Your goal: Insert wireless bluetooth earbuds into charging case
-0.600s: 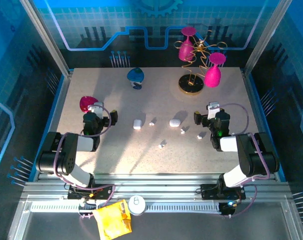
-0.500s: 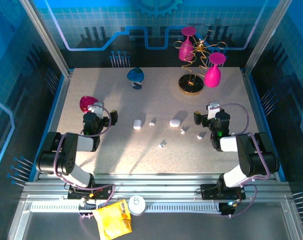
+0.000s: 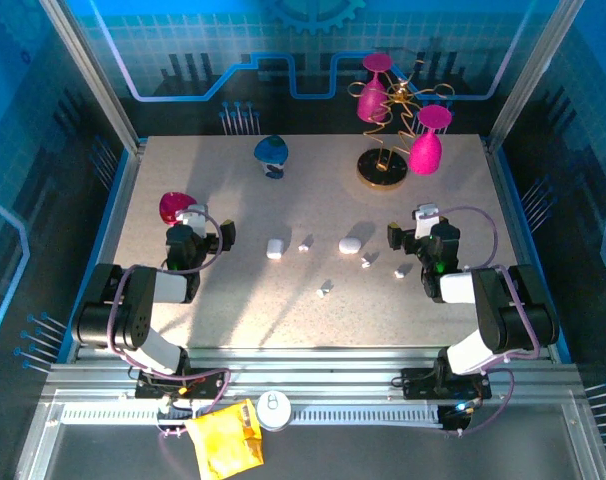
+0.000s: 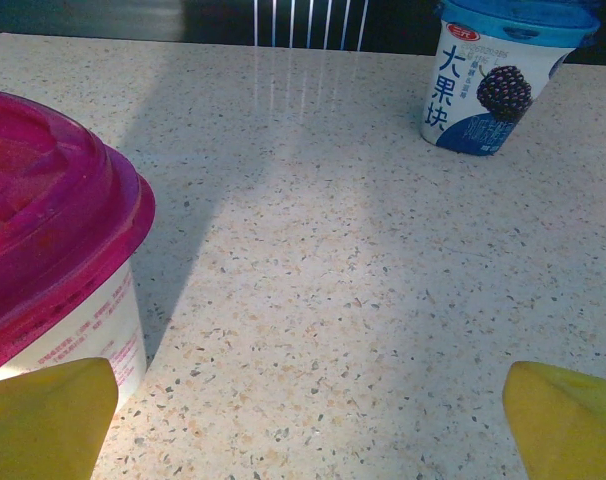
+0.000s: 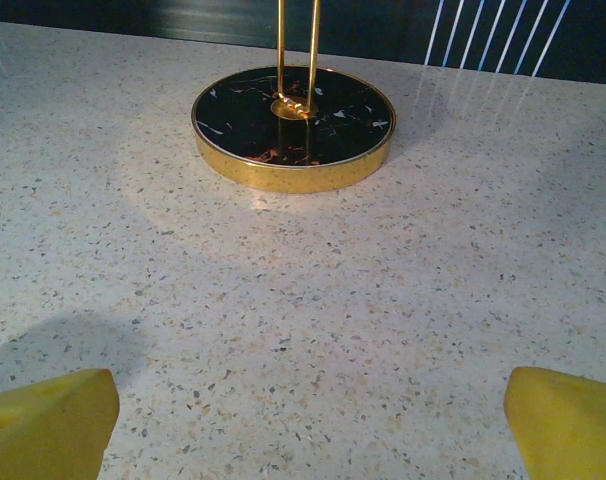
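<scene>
From above, the charging case lies mid-table, long axis roughly left-right, just left of the right gripper (the nearer arm, I judge). The earbuds lie scattered near it. The left gripper sits well apart, nearer another white piece.

Left wrist: fingertips spread, empty, a magenta-lidded cup just ahead.

Right wrist: fingertips spread, empty, facing the stand's base.
</scene>
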You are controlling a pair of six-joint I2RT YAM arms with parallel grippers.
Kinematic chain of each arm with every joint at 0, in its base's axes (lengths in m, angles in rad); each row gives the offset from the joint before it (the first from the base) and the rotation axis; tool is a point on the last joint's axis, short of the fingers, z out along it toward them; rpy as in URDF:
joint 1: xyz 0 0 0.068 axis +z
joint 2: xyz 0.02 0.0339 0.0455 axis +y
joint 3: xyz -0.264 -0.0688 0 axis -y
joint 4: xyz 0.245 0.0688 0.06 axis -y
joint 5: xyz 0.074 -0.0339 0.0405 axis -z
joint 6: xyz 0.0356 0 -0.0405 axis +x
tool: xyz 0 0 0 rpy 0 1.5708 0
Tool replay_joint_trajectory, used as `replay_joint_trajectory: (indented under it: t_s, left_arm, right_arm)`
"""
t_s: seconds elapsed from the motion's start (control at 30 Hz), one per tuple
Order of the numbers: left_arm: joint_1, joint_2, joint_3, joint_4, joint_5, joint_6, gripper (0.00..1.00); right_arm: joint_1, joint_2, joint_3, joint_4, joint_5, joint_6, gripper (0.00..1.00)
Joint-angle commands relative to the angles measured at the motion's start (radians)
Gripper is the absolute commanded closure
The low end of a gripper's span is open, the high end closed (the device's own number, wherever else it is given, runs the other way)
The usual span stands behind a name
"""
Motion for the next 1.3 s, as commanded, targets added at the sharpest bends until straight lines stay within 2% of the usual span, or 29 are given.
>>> replay_joint_trajectory:
  t_s: [0.0, 0.13, 0.3, 0.47, 0.53, 0.7, 0.77, 0.87, 1.03, 1.13, 1.27]
  left_arm:
    - [0.004, -0.002, 0.009, 0.000, 0.021, 0.004, 0.01]
    - [0.003, -0.036, -0.002, 0.001, -0.020, -0.001, 0.01]
    - [-0.033, -0.201, 0.010, -0.157, -0.050, 0.032, 0.01]
    - [-0.136, -0.364, 0.038, -0.318, -0.067, 0.081, 0.01]
    - [-0.203, -0.420, 0.062, -0.387, -0.068, 0.105, 0.01]
    - [-0.333, -0.512, 0.144, -0.575, 0.002, 0.115, 0.01]
    - [-0.371, -0.535, 0.169, -0.641, 0.039, 0.123, 0.01]
    - [-0.414, -0.565, 0.186, -0.703, 0.059, 0.134, 0.01]
    - [-0.426, -0.615, 0.172, -0.710, 0.094, 0.139, 0.01]
    - [-0.426, -0.626, 0.168, -0.719, 0.083, 0.143, 0.01]
    - [-0.428, -0.631, 0.157, -0.722, 0.065, 0.134, 0.01]
  right_arm:
    - [-0.001, 0.008, 0.014, 0.015, -0.010, -0.007, 0.00]
    - [0.001, -0.018, 0.002, 0.020, 0.004, -0.003, 0.00]
    - [0.016, -0.200, 0.017, -0.169, 0.004, -0.016, 0.00]
    - [0.085, -0.398, 0.076, -0.478, 0.062, 0.045, 0.00]
    - [0.130, -0.464, 0.117, -0.641, 0.085, 0.105, 0.00]
    - [0.277, -0.538, 0.192, -0.904, 0.087, 0.321, 0.00]
    - [0.337, -0.526, 0.211, -0.959, 0.070, 0.419, 0.00]
    - [0.392, -0.445, 0.253, -1.019, -0.027, 0.579, 0.00]
    - [0.509, -0.294, 0.262, -0.895, -0.032, 0.783, 0.00]
    - [0.513, -0.201, 0.268, -0.834, -0.027, 0.885, 0.00]
    - [0.495, -0.083, 0.309, -0.796, -0.029, 0.938, 0.00]
